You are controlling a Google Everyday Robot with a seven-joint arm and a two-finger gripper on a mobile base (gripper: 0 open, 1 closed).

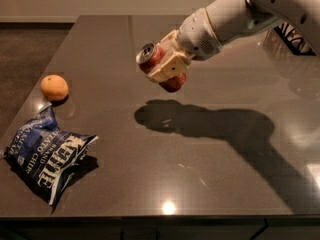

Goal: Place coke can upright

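- Red and silver, the coke can [150, 57] is clamped in the gripper [166, 67]. It is in the air over the middle of the bench [215, 179], tilted so that its silver end points up and left.
- The step in hand looks to be righting the can. The wrist should turn it plumb before descending, and the gripper should let go only once the base sits flat.
- The patch at the shadow [167, 115] suits the landing, well apart from the orange fruit [54, 87] and chip bag [47, 156] on the left.
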